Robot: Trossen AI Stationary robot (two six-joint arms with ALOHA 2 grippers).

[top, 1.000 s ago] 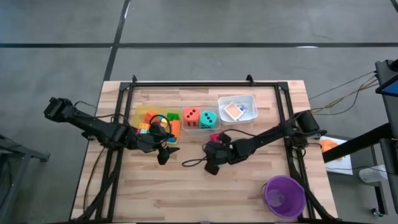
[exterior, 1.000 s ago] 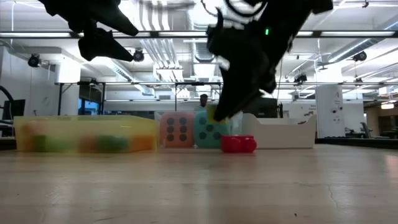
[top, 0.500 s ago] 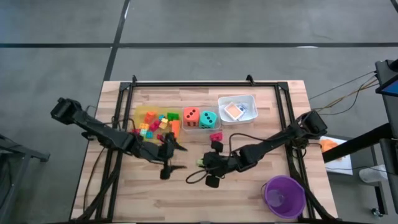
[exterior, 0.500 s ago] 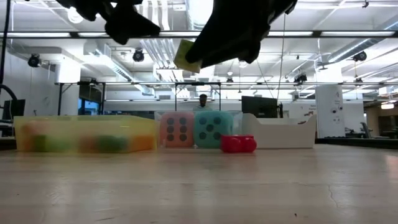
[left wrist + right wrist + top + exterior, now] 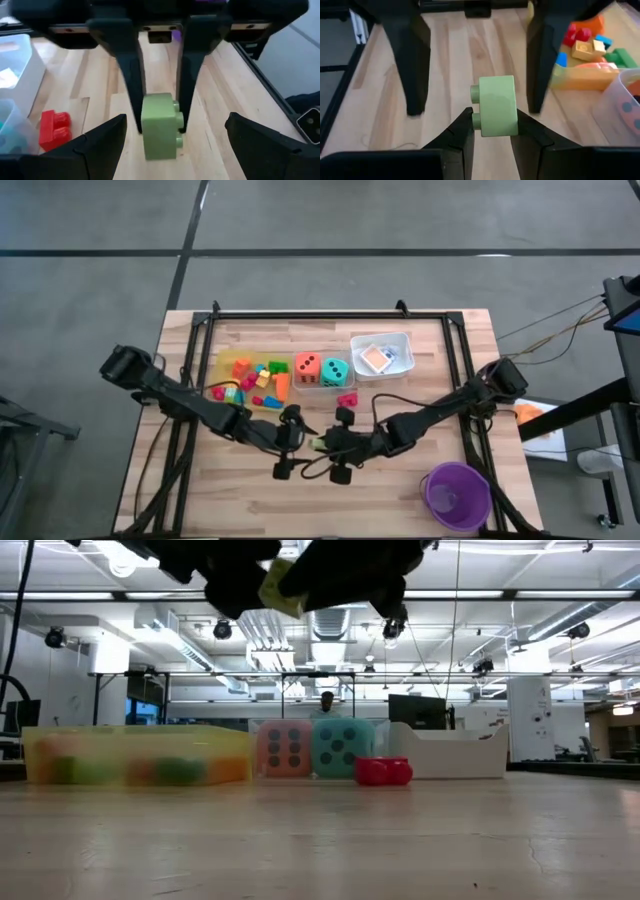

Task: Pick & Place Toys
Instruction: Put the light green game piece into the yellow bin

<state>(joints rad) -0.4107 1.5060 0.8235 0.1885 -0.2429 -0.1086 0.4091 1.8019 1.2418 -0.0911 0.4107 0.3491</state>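
Right claw: the right claw (image 5: 492,131) is pinched almost shut on a pale green block (image 5: 495,105), held up off the desk (image 5: 400,495), near its middle

Green block: it sits between the right claw's two fingertips (image 5: 462,132), studs out to one side; in the left wrist view the same pale green block (image 5: 160,125) hangs between the other arm's dark fingers

Left claw: the left claw (image 5: 291,442) faces the right one nose to nose, spread wide with nothing in it; its fingers (image 5: 415,65) stand to either side of the block, apart from it

Red block: a red block (image 5: 347,399) lies on the bare wood beyond the right claw, just in front of the dice; from the low view the red block (image 5: 383,771) rests flat on the desk

Dice: an orange die (image 5: 307,366) and a teal die (image 5: 335,369) sit side by side in a clear tray (image 5: 322,385), farther off behind both claws

Yellow tray: the yellow tray (image 5: 232,360), beyond the left claw, holds a scatter of small blocks (image 5: 262,373) in orange, green, blue, yellow and pink

White tray: the white tray (image 5: 392,340), beyond the right claw, holds flat cards (image 5: 377,358)

Purple cup: a purple cup (image 5: 457,494) stands at the desk's near corner, well apart from the right claw
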